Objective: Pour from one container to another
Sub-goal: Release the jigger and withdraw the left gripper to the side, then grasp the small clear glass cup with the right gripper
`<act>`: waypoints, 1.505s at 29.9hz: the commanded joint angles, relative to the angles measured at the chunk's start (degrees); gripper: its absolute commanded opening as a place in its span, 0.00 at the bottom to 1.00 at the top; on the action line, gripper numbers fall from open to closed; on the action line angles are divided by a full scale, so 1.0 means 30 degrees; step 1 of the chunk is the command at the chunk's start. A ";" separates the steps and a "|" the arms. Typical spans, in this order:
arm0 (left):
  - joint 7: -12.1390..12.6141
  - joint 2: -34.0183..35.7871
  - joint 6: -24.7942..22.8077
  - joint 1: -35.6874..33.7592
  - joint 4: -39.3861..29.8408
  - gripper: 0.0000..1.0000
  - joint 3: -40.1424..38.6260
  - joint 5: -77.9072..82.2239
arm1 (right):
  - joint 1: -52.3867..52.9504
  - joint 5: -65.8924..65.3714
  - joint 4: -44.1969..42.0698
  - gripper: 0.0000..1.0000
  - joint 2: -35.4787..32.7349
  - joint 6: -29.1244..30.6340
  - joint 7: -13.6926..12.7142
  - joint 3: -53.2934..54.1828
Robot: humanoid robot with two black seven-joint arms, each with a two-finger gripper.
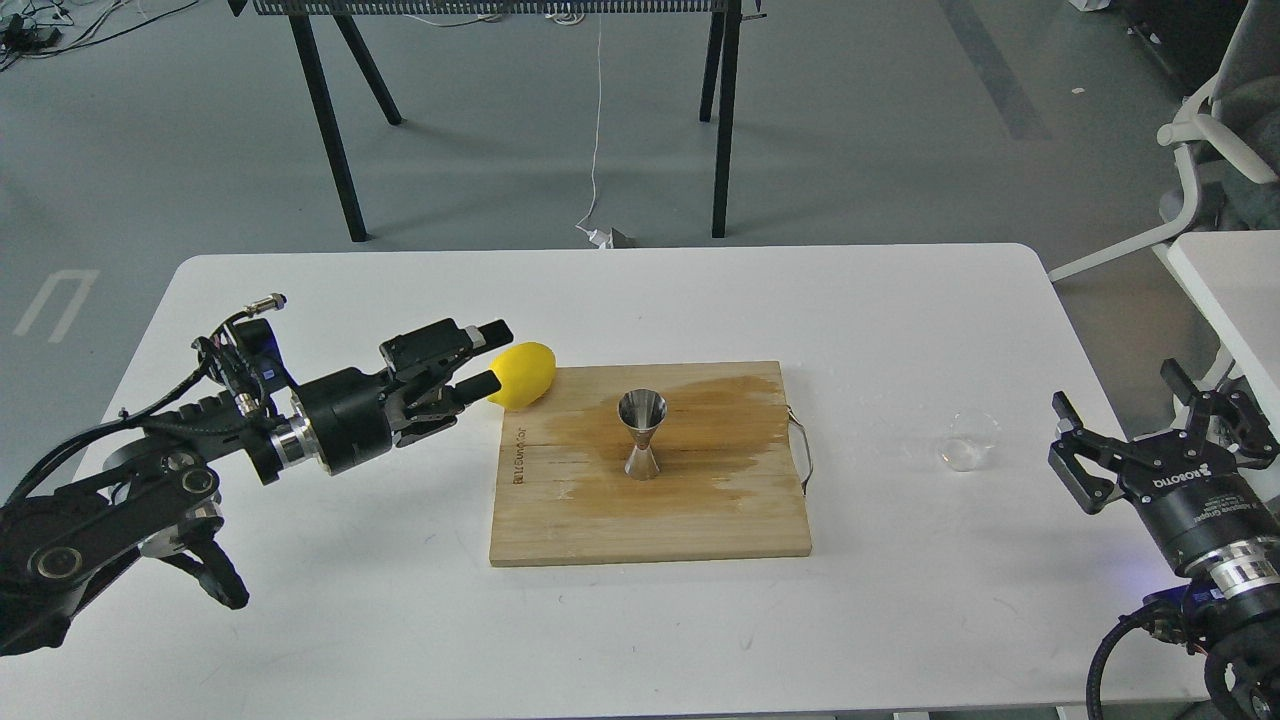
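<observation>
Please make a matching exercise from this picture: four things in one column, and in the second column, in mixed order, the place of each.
Things:
1. jigger
2. glass cup
3. lemon
4. right claw

Places:
A. at the board's far left corner, by the left claw
B. upright on the wooden board
C. open, right of the cup
D. on the bare white table, right of the board

Pairs: 1-B, 2-D, 3-A, 4-C

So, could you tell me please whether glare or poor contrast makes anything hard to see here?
Head view: the glass cup nearly vanishes against the white table; the jigger is sharp, with bright reflections; lighting is even, shadows soft.
</observation>
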 commanded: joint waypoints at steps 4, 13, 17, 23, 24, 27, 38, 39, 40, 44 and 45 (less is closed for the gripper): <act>-0.0002 -0.0030 -0.0206 0.0034 0.3699 0.94 -0.1955 -0.7058 | -0.0444 0.0360 0.0030 0.99 0.0012 -0.2899 -0.0509 -0.0294; -0.0002 -0.0353 -0.0206 0.0034 0.7106 0.95 -0.2015 -1.0500 | 0.0521 0.0360 0.0030 0.99 0.0363 -0.6772 -0.1038 -0.1113; -0.0002 -0.0353 -0.0206 0.0268 0.7106 0.95 -0.2044 -1.0529 | 0.1340 0.0214 -0.0174 0.99 0.0685 -0.7562 -0.1009 -0.1348; -0.0002 -0.0353 -0.0206 0.0298 0.7106 0.96 -0.2044 -1.0529 | 0.2835 0.0068 -0.1315 0.99 0.1387 -0.8706 -0.1008 -0.1466; -0.0002 -0.0353 -0.0206 0.0298 0.7106 0.96 -0.2044 -1.0529 | 0.3185 0.0067 -0.1694 0.99 0.1476 -0.8823 -0.1008 -0.1669; -0.0002 -0.0353 -0.0206 0.0298 0.7106 0.96 -0.2044 -1.0529 | 0.4211 0.0067 -0.2604 0.99 0.1506 -0.9029 -0.0979 -0.2635; -0.0002 -0.0353 -0.0206 0.0473 0.7106 0.97 -0.2044 -1.0529 | 0.5853 0.0067 -0.5066 0.99 0.2326 -0.9410 -0.0921 -0.3719; -0.0002 -0.0353 -0.0206 0.0473 0.7106 0.97 -0.2044 -1.0529 | 0.5971 0.0067 -0.5183 0.99 0.2355 -0.9439 -0.0920 -0.3867; -0.0002 -0.0353 -0.0206 0.0473 0.7106 0.97 -0.2044 -1.0529 | 0.6088 0.0067 -0.5272 0.99 0.2356 -0.9410 -0.0920 -0.3956; -0.0002 -0.0353 -0.0206 0.0502 0.7106 0.97 -0.2015 -1.0529 | 0.6177 0.0067 -0.5331 0.97 0.2385 -0.9439 -0.0891 -0.3985; -0.0002 -0.0353 -0.0206 0.0532 0.7106 0.97 -0.2015 -1.0529 | 0.6235 0.0067 -0.5331 0.97 0.2385 -0.9439 -0.0891 -0.3986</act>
